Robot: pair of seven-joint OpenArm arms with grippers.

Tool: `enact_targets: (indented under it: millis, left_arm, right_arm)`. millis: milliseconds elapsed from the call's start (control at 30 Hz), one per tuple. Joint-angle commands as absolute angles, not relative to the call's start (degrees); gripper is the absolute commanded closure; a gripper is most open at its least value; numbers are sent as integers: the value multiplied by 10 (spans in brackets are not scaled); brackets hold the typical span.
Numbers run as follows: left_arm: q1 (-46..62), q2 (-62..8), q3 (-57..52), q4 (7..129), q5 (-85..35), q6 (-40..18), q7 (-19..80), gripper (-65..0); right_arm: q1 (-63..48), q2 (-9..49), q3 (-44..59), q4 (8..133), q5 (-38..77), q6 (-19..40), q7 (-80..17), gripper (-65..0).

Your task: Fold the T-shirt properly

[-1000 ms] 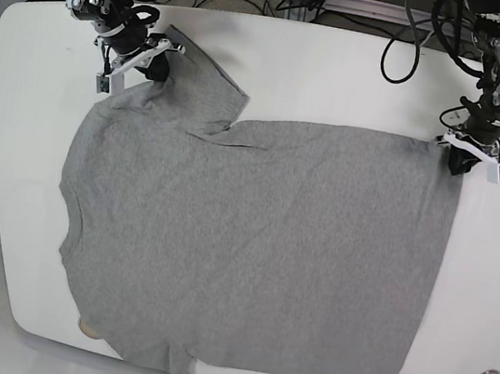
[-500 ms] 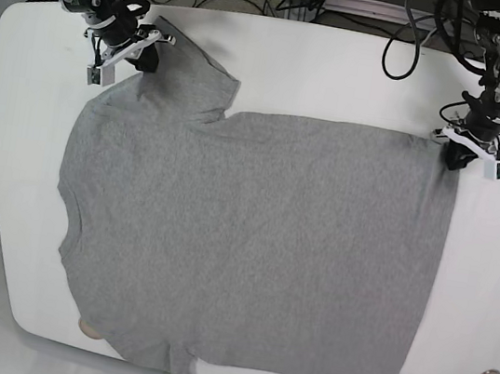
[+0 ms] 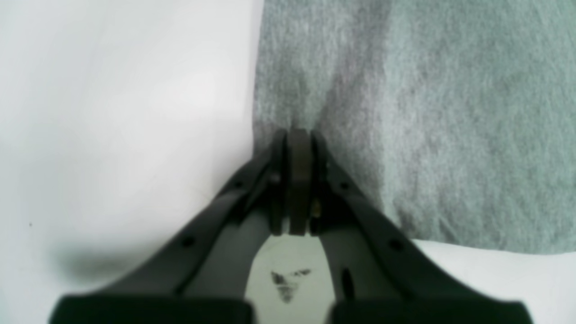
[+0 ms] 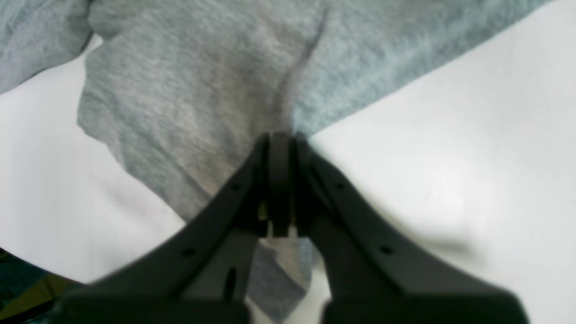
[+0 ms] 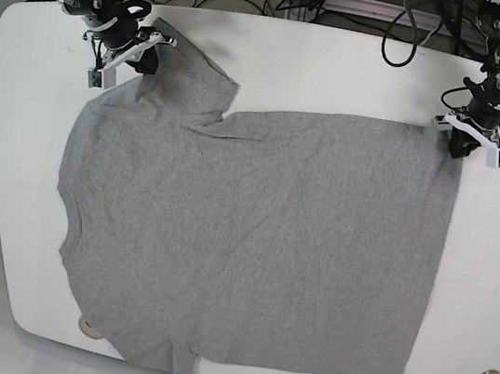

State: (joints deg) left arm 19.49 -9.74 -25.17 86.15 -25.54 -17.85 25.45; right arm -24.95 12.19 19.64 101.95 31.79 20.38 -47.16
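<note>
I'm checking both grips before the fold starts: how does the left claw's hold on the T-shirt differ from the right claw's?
The left claw pinches a square hem corner of the T-shirt, where the cloth lies flat. The right claw pinches the shoulder, where the cloth is bunched and creased. In the base view the left claw is at the table's far right, the right claw at its far left. Both are shut on grey fabric.

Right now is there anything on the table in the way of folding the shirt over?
Nothing visible. The shirt lies flat on the bare table, and both the left claw and the right claw are already shut on its far edge.
</note>
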Motion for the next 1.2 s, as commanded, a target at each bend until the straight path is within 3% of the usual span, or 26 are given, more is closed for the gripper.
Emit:
enact_targets:
  millis: [0, 67, 167, 233, 600, 800, 967, 1167]
  left_arm:
    - [197, -101, -253, 865, -249, -175, 267, -12]
    - [198, -101, -253, 865, -249, -175, 267, -35]
    - [199, -102, -253, 866, -249, -175, 267, -158]
    - [199, -102, -253, 867, -249, -175, 267, -196]
    - [211, -121, -309, 970, -252, -178, 344, -197]
    - [209, -117, -383, 986, -252, -246, 390, -197]
    - [208, -116, -391, 952, -252, -262, 390, -197]
    - [193, -95, -403, 911, -252, -327, 390, -197]
  right_arm:
    - [-250, 127, 199, 1032, 328, 204, -462, -18]
    - [-251, 127, 199, 1031, 328, 204, -462, -19]
    - [-252, 127, 199, 1031, 328, 204, -462, -19]
    - [-252, 127, 199, 1031, 328, 204, -462, -19]
    - [-249, 124, 199, 1030, 327, 204, -462, -19]
    - [-248, 124, 199, 1030, 326, 204, -462, -19]
    - [-248, 124, 199, 1030, 325, 204, -462, -19]
    - [-248, 124, 199, 1030, 325, 204, -462, -19]
